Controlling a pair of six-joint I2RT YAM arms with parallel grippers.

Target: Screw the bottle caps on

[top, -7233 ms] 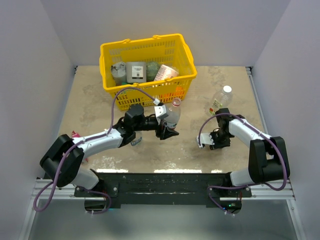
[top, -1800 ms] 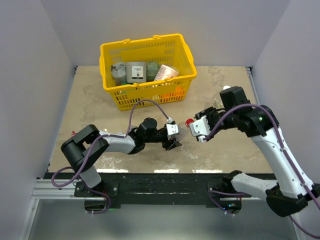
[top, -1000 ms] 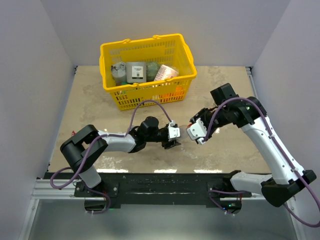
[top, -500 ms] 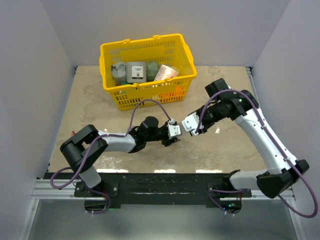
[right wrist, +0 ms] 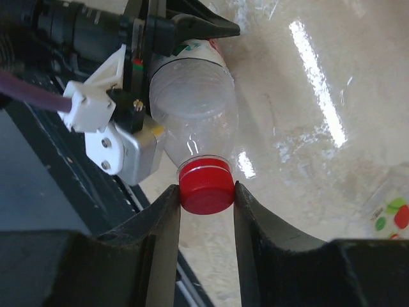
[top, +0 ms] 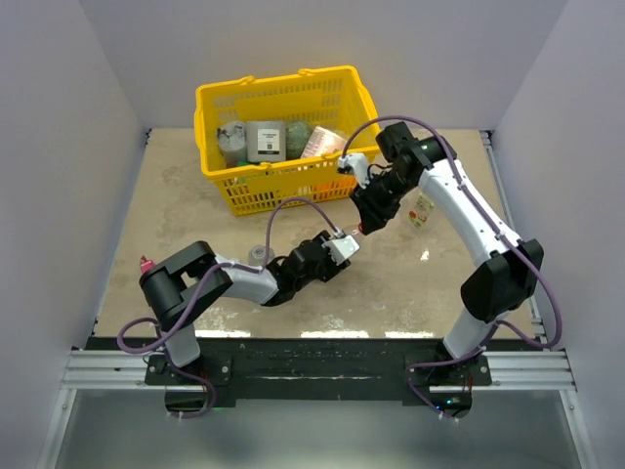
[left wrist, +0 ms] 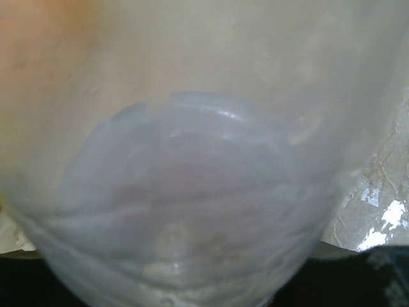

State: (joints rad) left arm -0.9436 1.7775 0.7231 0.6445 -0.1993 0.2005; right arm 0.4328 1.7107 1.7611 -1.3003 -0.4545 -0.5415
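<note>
My left gripper point(top: 342, 247) is shut on a slim clear bottle point(right wrist: 195, 109) with a red label edge and holds it off the table. The bottle's blurred body point(left wrist: 192, 211) fills the left wrist view and hides those fingers. A red cap point(right wrist: 206, 185) sits on the bottle's neck. My right gripper point(right wrist: 206, 192) is shut on this cap, one finger pressing on each side. In the top view the right gripper point(top: 364, 225) meets the left one at mid-table. The other caps are not clearly visible.
A yellow basket point(top: 283, 186) of goods stands behind the grippers. A second bottle with a green and red label point(top: 422, 208) lies at the right, also in the right wrist view point(right wrist: 391, 211). A small pale round thing point(top: 260, 254) and a pink thing point(top: 145, 264) lie at the left.
My right arm has swung in over the far side, and its gripper now holds the red cap on the bottle's neck. My left arm has come down with the bottle.
</note>
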